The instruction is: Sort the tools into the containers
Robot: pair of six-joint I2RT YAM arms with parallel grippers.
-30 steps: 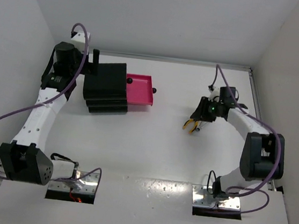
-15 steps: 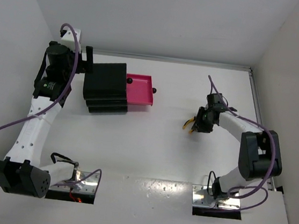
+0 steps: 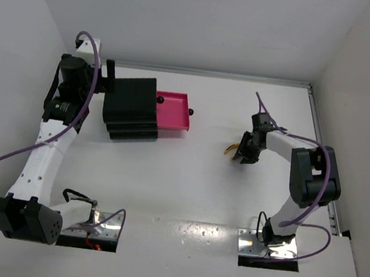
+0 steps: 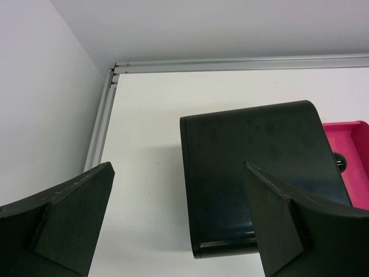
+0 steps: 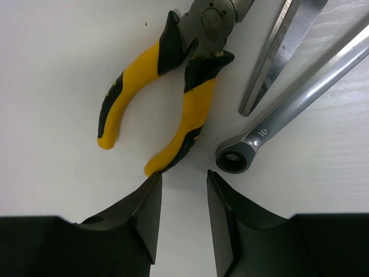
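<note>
While the left gripper [image 4: 179, 225] hangs spread wide over the black cabinet [image 3: 131, 109] near the bench's [image 3: 186, 185] far left corner, one pink drawer [image 3: 174, 114] stands pulled out. Toward the right edge, the pliers [image 5: 196, 104] and wrench [image 5: 288, 107] lie close but apart, just ahead of the right gripper [image 5: 183, 184], narrowly parted and empty.
</note>
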